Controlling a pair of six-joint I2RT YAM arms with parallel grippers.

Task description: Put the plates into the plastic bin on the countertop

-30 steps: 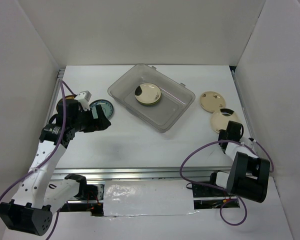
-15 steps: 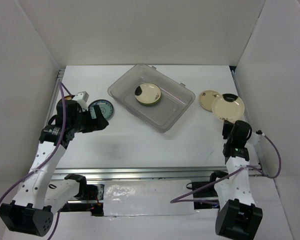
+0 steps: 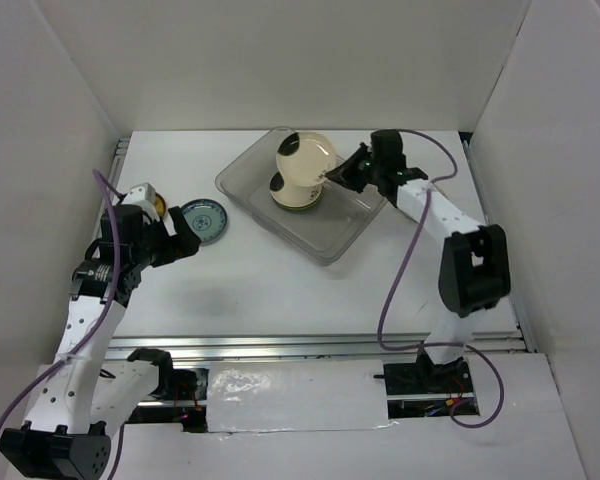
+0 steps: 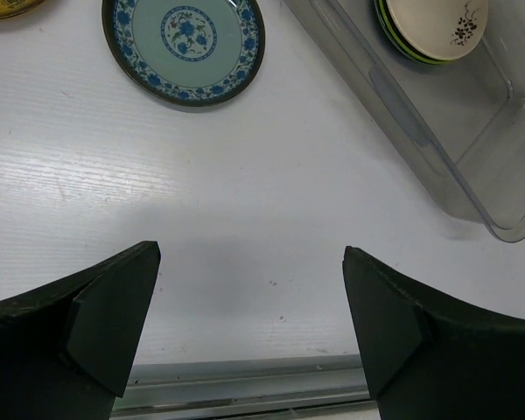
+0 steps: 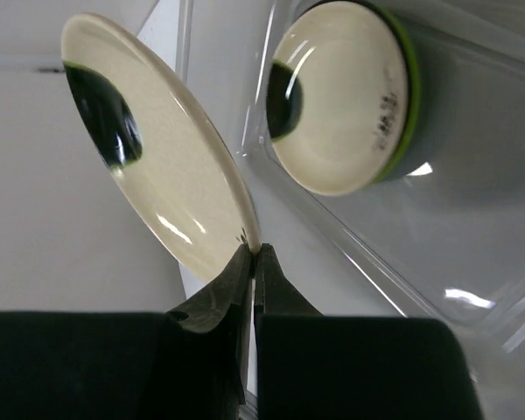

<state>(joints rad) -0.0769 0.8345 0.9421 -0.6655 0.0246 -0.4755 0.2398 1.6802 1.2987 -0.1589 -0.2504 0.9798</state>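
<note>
My right gripper [image 3: 332,176] reaches over the clear plastic bin [image 3: 358,222] and is shut on the rim of a cream plate with a black patch [image 3: 302,158], held tilted above the bin. In the right wrist view the gripper [image 5: 255,252] pinches that plate [image 5: 149,157] above a cream plate stacked on a lime green one [image 5: 346,96] in the bin. My left gripper [image 3: 180,236] is open and empty near a teal-patterned plate [image 3: 202,220] on the countertop. In the left wrist view the gripper [image 4: 249,262] is below that plate [image 4: 184,39].
A golden-brown plate [image 3: 154,205] lies left of the teal one, partly hidden by my left arm; its edge shows in the left wrist view [image 4: 4,7]. White walls enclose three sides. The metal rail [image 3: 280,345] runs along the front edge.
My right arm has swung from the right side of the table to over the bin, carrying the cream plate. My left gripper has drawn back a little to the left.
</note>
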